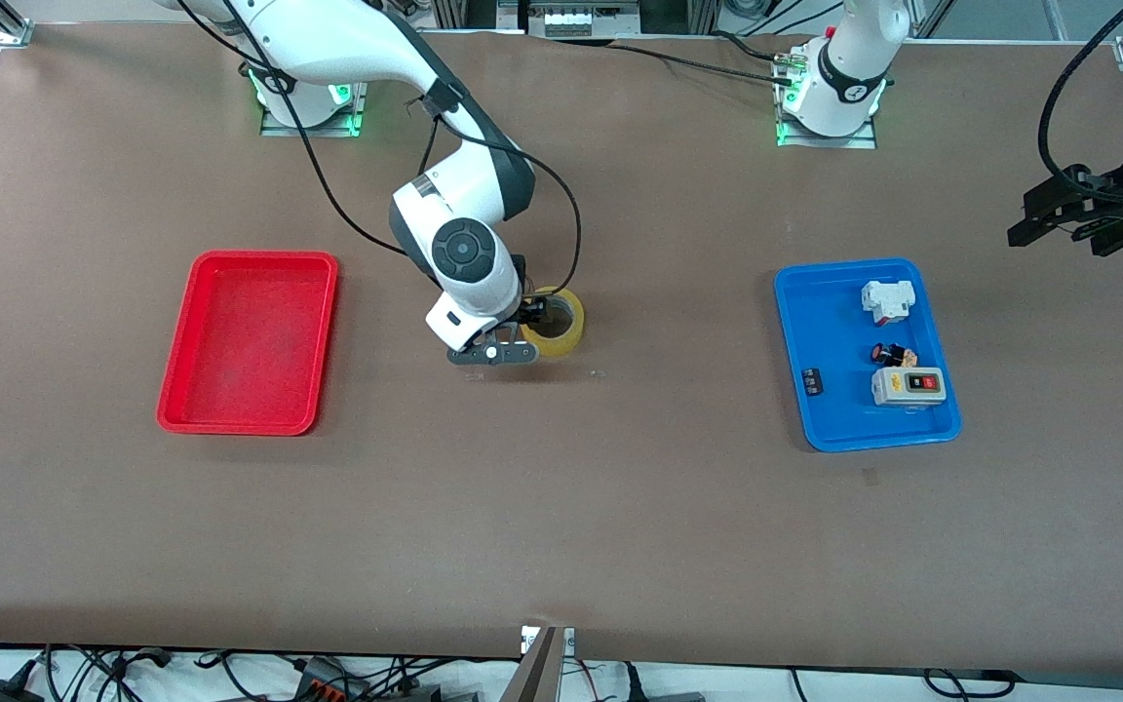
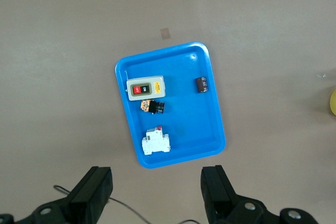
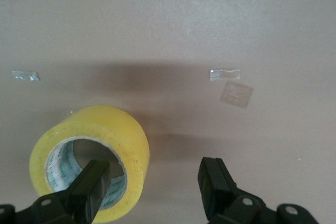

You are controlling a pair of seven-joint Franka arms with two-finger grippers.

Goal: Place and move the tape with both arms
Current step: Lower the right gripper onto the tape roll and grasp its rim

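The yellow-amber tape roll lies flat on the brown table between the two trays. My right gripper is low at the roll and open. In the right wrist view one finger is over the hole of the tape and the other finger is outside the roll, so the right gripper straddles the roll's wall without closing on it. My left gripper is open and empty, up in the air over the left arm's end of the table; it shows open in its own view.
A blue tray, also in the left wrist view, holds a white breaker, a red-black button, a white switch box and a small black part. An empty red tray lies toward the right arm's end.
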